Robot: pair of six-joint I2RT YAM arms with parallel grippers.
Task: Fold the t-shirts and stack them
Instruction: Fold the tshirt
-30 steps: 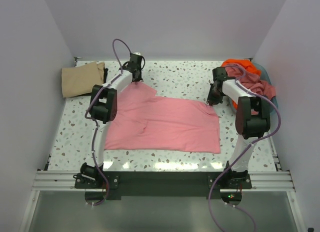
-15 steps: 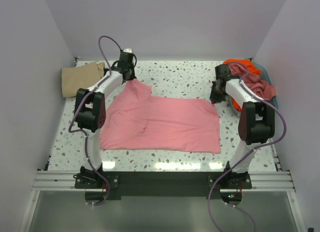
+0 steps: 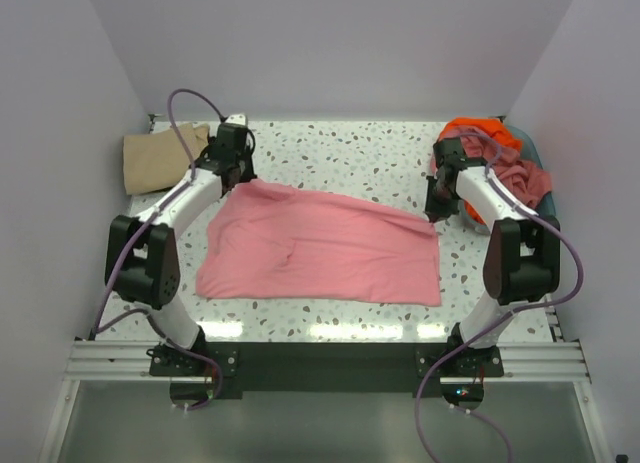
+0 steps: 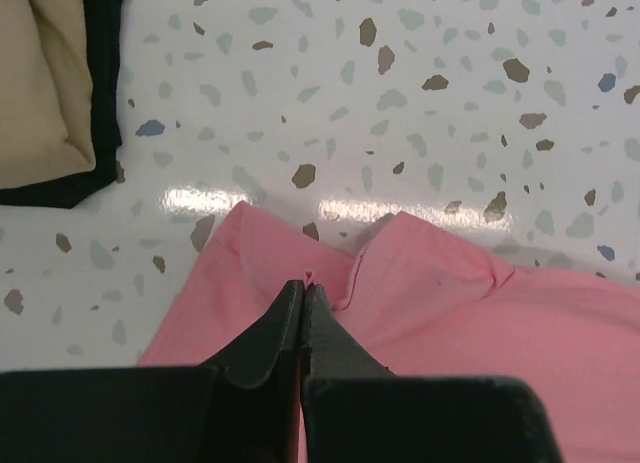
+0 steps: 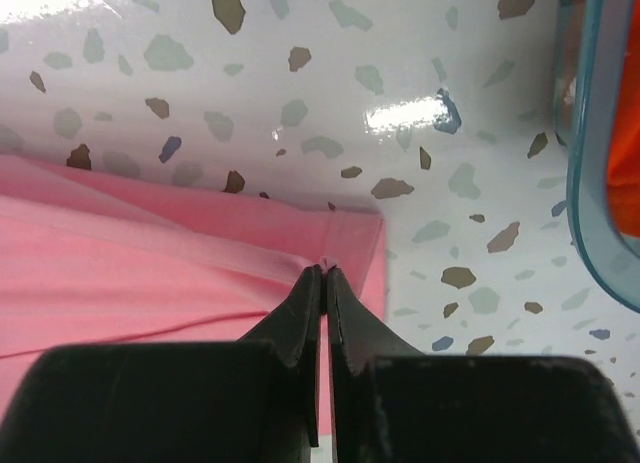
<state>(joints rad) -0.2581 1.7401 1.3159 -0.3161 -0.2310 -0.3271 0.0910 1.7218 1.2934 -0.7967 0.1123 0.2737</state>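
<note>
My left pincer (image 4: 302, 287) and right pincer (image 5: 324, 272) clenched mere slivers of the pink t-shirt (image 3: 320, 248), so uneven pulling risked slipping.

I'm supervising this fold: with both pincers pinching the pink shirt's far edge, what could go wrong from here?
1. The left pincer and right pincer each grip only a sliver of the pink t-shirt; it may slip out.
2. The blue basket sits close beside the right pincer; a swing might bump its rim.
3. The tan shirt lies near the left pincer and could get nudged.
</note>
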